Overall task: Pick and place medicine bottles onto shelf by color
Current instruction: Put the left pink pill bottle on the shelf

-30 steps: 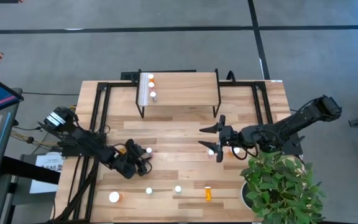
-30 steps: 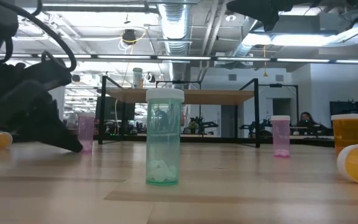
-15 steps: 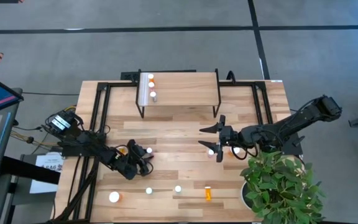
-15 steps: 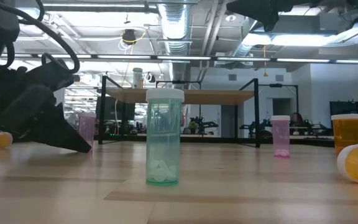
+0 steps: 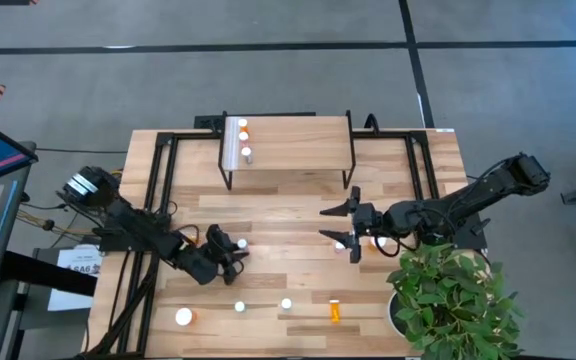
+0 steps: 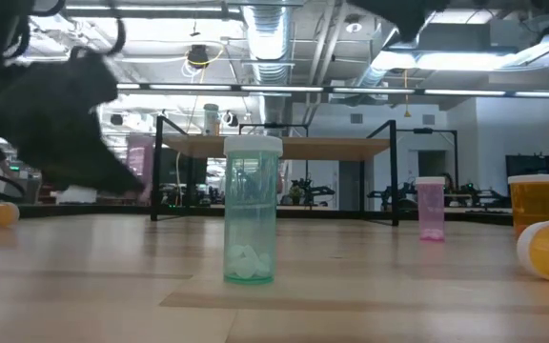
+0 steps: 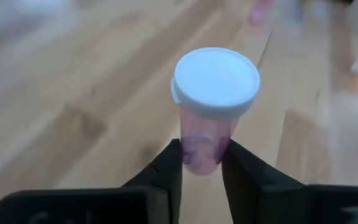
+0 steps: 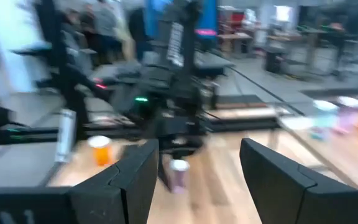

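Left gripper (image 7: 201,163): at the table's front-left, fingers pinching a pink bottle (image 7: 207,134) low on its body – the white cap (image 7: 215,81) stands clear above them
Pink bottle: upright in that grip; in the low view it shows just beside the dark gripper mass, blurred
Right gripper (image 5: 346,225): over the table's right-middle, fingers spread wide, nothing between them
Shelf (image 5: 298,140): at the table's back middle; three bottles (image 5: 242,139) in a row at its left end
Loose bottles: a green one (image 6: 252,211) upright nearest the low camera; another pink (image 6: 431,209) and an orange (image 6: 535,202) upright farther right; an orange one (image 5: 334,311) lying near the front edge
Plant (image 5: 452,300): at the front-right corner
Writing: none readable – bottle labels too small or blurred
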`<state>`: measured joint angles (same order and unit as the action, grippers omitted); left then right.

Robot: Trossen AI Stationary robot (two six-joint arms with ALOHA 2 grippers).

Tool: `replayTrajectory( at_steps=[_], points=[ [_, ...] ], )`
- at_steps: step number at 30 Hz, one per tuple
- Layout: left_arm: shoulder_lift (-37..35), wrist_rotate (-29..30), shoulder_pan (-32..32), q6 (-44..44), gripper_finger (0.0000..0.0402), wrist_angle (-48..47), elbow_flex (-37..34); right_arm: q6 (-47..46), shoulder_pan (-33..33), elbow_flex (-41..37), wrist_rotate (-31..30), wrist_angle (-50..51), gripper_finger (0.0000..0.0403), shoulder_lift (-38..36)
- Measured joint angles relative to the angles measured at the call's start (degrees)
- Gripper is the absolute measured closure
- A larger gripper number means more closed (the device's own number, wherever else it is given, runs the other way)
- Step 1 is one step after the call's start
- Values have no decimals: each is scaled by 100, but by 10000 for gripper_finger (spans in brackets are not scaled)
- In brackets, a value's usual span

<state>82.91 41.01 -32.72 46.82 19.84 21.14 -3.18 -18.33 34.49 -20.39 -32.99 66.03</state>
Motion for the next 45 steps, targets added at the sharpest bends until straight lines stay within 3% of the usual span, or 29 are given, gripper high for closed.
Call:
replayTrajectory(
  at_steps=[6, 12, 17, 21, 31, 38, 45],
  points=[
    [-807, -145, 379, -1051, 323, 3, 489, 20, 99, 84, 169, -860, 153, 595],
    [-880, -692, 874, -2342, 323, -433, 1472, 19, 330, 982, 522, -488, 153, 1525],
    [-784, -752, 1146, -2250, 322, -1677, 2092, 17, 428, 1810, 946, 612, 153, 2022],
    [-786, -778, 1190, -2216, 322, -1758, 2144, -113, 432, 2118, 997, 973, 153, 2262],
    [-778, -769, 1183, -2156, 322, -1603, 2147, -587, 777, 2239, 1011, 370, 153, 2877],
    [-778, -769, 1183, -2153, 322, -1603, 2147, -599, 922, 2245, 1015, 176, 153, 2895],
    [-778, -840, 1183, -2067, 322, -1515, 2147, -820, 1148, 2245, 1528, -1, 153, 2893]
  ],
)
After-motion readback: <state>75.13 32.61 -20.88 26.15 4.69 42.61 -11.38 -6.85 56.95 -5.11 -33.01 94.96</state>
